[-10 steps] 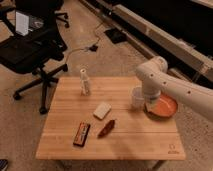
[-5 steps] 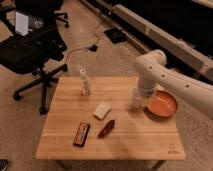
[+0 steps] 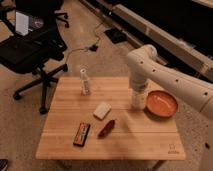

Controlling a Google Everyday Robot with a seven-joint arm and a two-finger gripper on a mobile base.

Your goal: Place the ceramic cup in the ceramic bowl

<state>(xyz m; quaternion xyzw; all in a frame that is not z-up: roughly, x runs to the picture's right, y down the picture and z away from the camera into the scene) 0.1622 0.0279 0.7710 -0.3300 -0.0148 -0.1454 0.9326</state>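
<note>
On the pale wooden worktop [image 3: 60, 145], one flat dark rectangular bar [image 3: 82, 134], one reddish-brown oblong piece [image 3: 106, 128] and one pale squarish block [image 3: 102, 110] are lying nearest the lower edge. Right of centre, the one ceramic cup [image 3: 139, 101], a plain white cylinder, is standing upright with its long axis vertical, just left of the one glossy round orange-red ceramic bowl [image 3: 161, 104]. The end effector [image 3: 138, 91] is hanging directly over the cup, and whether it is gripping cannot be told. Farther back, one slim white bottle [image 3: 85, 82] is standing upright.

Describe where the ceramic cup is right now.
In the camera view, the ceramic cup is at the right part of the wooden table, immediately left of the ceramic bowl, with the end effector at its top.
</note>
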